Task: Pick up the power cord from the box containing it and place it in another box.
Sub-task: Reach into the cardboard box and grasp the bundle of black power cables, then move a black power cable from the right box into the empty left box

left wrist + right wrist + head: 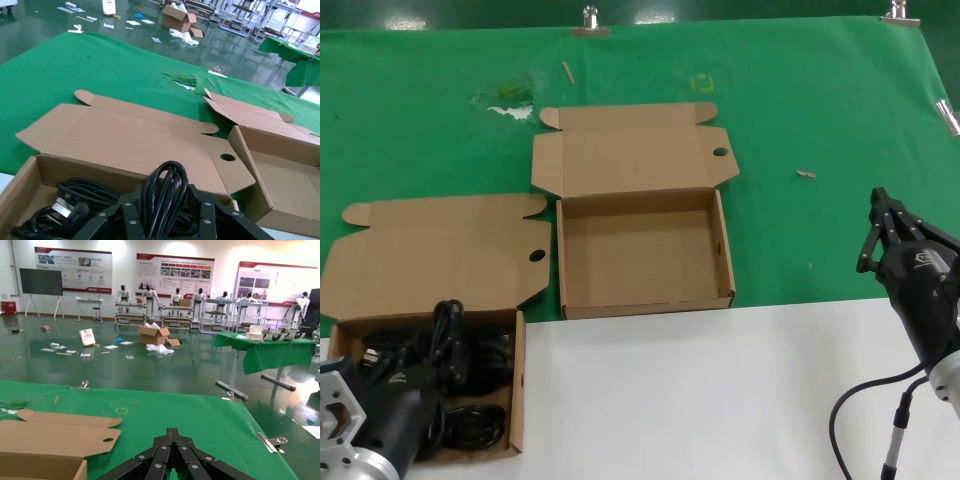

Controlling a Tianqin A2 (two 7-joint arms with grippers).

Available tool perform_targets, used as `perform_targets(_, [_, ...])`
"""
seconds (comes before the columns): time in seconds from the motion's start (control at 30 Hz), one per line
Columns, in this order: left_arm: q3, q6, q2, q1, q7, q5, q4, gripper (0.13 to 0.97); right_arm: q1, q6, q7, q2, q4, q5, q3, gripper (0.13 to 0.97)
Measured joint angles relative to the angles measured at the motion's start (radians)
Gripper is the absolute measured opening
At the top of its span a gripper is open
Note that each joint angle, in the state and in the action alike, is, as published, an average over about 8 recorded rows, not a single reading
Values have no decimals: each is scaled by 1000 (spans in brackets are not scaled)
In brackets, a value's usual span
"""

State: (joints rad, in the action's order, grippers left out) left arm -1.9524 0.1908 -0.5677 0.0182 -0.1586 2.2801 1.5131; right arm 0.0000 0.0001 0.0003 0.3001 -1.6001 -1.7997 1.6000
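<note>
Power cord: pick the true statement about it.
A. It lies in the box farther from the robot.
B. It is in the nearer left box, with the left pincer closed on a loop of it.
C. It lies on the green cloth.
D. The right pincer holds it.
B: the power cord sits in the nearer left box, and the left pincer is closed on a loop of it.
</note>
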Motion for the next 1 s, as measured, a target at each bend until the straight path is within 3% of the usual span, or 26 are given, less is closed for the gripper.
perform_targets(0.27, [-6, -1, -4, 9, 0, 5, 20, 287, 0, 0, 0, 0, 0, 0, 0, 138])
perform_targets(0.4, [11, -1, -23, 27, -11, 14, 56, 287, 0, 0, 0, 0, 0, 0, 0, 138])
perform_targets(0.7, [89, -22, -93, 94, -61, 37, 161, 200, 0, 0, 0, 0, 0, 0, 0, 138])
perform_targets(0.9, [156, -80, -131, 134, -132, 65, 235, 197, 0, 0, 0, 0, 0, 0, 0, 138])
perform_targets(1.0, [166, -118, -142, 132, -185, 94, 260, 195, 0, 0, 0, 0, 0, 0, 0, 137])
